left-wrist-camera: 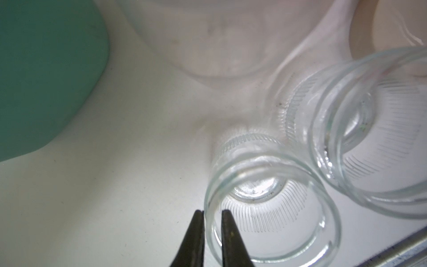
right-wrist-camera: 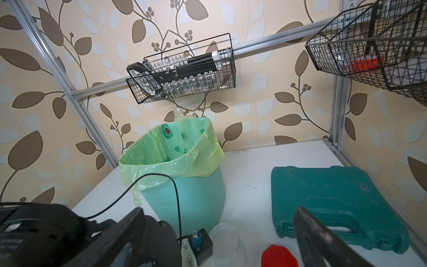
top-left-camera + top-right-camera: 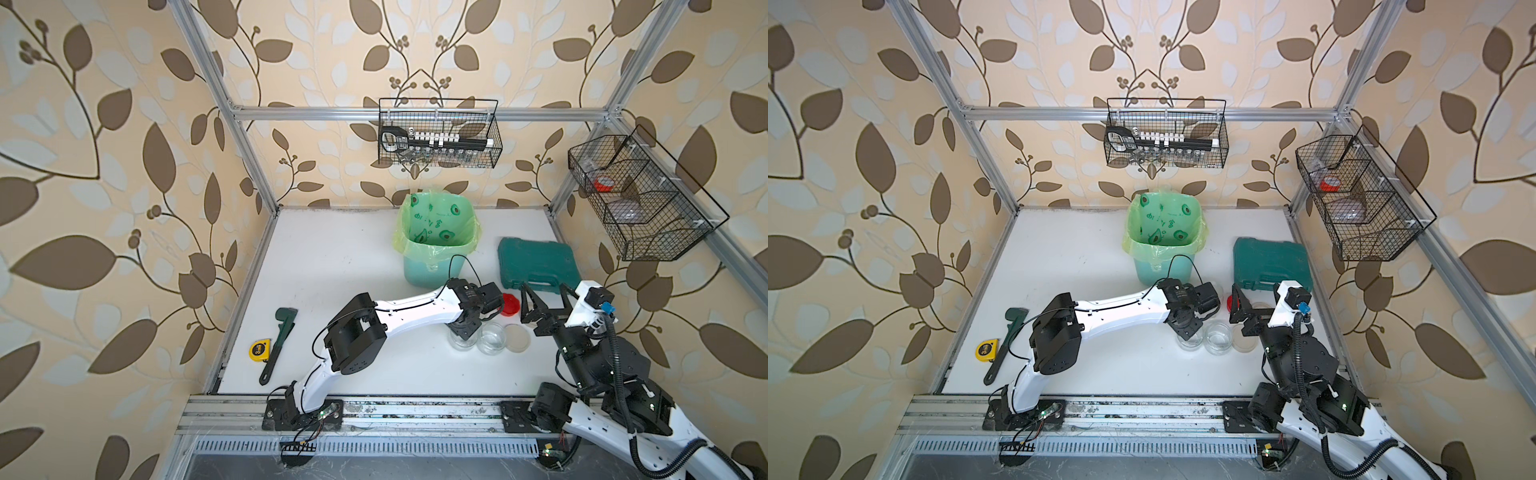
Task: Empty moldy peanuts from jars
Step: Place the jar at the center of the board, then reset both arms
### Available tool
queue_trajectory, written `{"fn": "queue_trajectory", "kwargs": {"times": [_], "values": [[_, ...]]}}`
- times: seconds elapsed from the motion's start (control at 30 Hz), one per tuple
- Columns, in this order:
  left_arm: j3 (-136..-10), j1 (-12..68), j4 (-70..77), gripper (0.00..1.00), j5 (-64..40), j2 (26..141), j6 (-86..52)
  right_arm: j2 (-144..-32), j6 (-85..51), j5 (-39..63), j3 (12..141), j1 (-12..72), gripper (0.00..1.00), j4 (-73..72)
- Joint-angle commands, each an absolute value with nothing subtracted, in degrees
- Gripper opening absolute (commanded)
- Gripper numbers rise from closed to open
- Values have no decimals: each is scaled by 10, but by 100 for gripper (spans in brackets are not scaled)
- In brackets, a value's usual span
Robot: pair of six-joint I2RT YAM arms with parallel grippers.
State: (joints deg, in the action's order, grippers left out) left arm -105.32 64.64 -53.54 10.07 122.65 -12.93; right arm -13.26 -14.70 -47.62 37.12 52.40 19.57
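1. The left gripper (image 1: 212, 215) is lowered onto the first jar (image 1: 265, 217). One finger (image 1: 194, 238) is seen outside the glass rim and the other inside, with the wall between them. Whether the rim is pinched or let go cannot be told.
2. The first jar is stood upright and lidless on the table (image 1: 115, 185).
3. The second jar (image 1: 369, 138), also upright and lidless, is set just beside the first, on the side toward the right gripper (image 3: 543, 291).
4. A beige lid (image 3: 516, 338) is laid flat just past the second jar, near the right gripper.
5. The right gripper is held above the table, its jaws spread wide, with nothing grasped.
6. A red lid (image 2: 278, 256) is seen below the right gripper's fingers. A third jar (image 2: 225, 240) is seen between that lid and the left wrist.
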Motion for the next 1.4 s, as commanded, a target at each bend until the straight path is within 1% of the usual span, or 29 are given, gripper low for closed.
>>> {"fn": "queue_trajectory", "kwargs": {"times": [0.0,0.1,0.13,0.27,0.4,0.53,0.63,0.7,0.8,0.87,0.93,1.0,1.13,1.27,1.37], "values": [[-1040,655,-511,40,111,1193,-121,-126,-140,-490,364,528,99,196],[-1015,658,-490,63,139,1157,-122,-129,-140,-491,363,528,100,196],[-1001,661,-475,69,147,1140,-122,-131,-140,-492,363,529,99,196],[-932,669,-406,82,167,1058,-120,-143,-138,-495,365,528,99,196],[-839,682,-328,95,228,953,-117,-150,-136,-495,362,528,100,192],[-714,682,-239,99,308,832,-126,-162,-132,-493,361,529,99,187],[-614,682,-185,99,374,724,-120,-170,-131,-500,357,528,99,182],[-548,683,-146,99,438,655,-105,-179,-129,-508,352,528,100,178],[-465,679,-106,99,520,568,-90,-202,-122,-529,350,528,99,173],[-424,672,-98,99,551,523,-82,-220,-118,-543,351,528,99,173],[-394,657,-107,99,562,493,-73,-233,-119,-565,349,527,99,173],[-380,623,-140,99,564,471,-90,-232,-124,-585,344,524,99,170],[-354,560,-155,99,550,437,-117,-211,-135,-608,335,515,99,172],[-321,547,-124,99,552,406,-88,-208,-143,-619,333,513,99,179],[-308,533,-119,99,564,399,-66,-243,-142,-617,337,506,98,177]]}}
